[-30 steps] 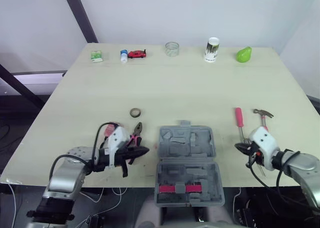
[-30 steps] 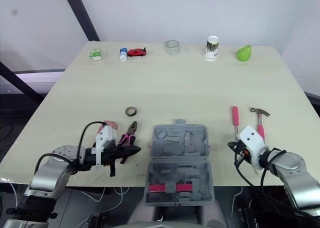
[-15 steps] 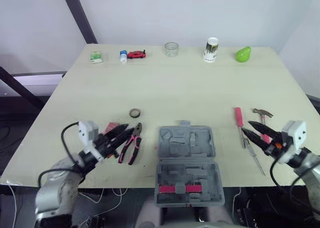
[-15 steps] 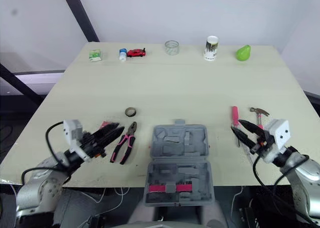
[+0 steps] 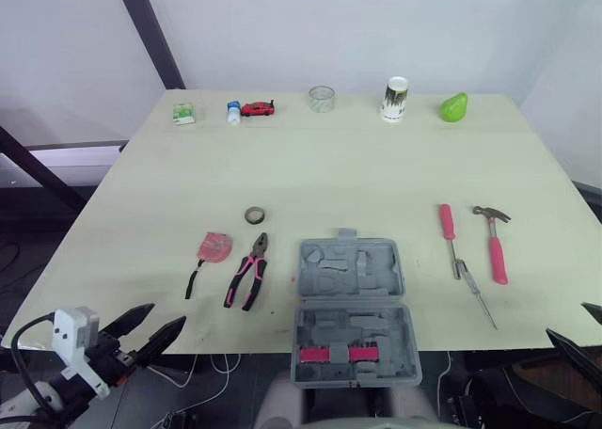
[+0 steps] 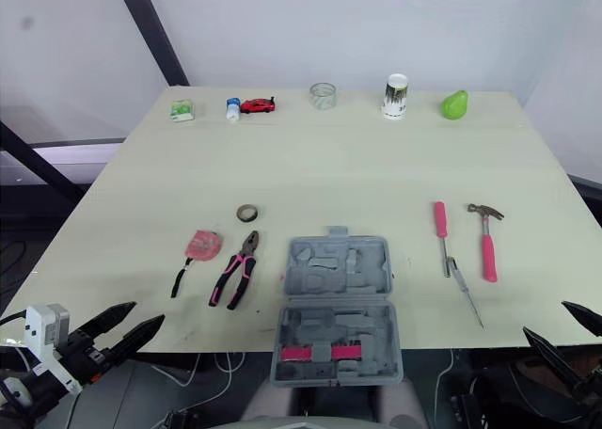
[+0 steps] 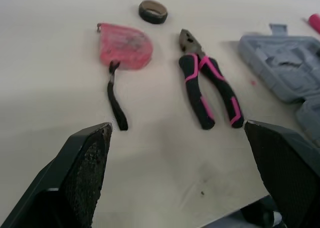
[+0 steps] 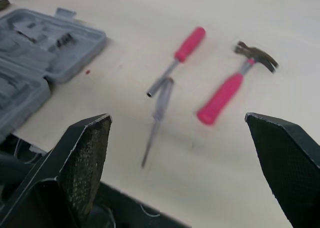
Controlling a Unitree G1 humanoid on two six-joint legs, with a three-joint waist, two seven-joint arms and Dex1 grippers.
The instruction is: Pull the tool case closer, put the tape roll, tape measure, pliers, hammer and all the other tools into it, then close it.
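- Hanging just off the near table edge, the left gripper (image 5: 166,317) and the right gripper (image 6: 545,318) both gape wide and hold nothing.
- The tool case (image 5: 350,307) lies open at the table's 6 o'clock, seemingly close enough for loading.
- From the case, the pliers (image 5: 247,270) and tape measure (image 5: 213,247) sit at 9 o'clock and the tape roll (image 5: 254,214) at 11. The screwdriver (image 5: 450,231) and hammer (image 5: 495,244) sit at 2, probably one group per arm.
- No writing is legible anywhere.

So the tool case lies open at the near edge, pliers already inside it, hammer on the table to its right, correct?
One slip: the pliers are not inside the tool case; the left eye view shows them on the table to its left. The case is open at the near edge, the hammer on the table to its right.
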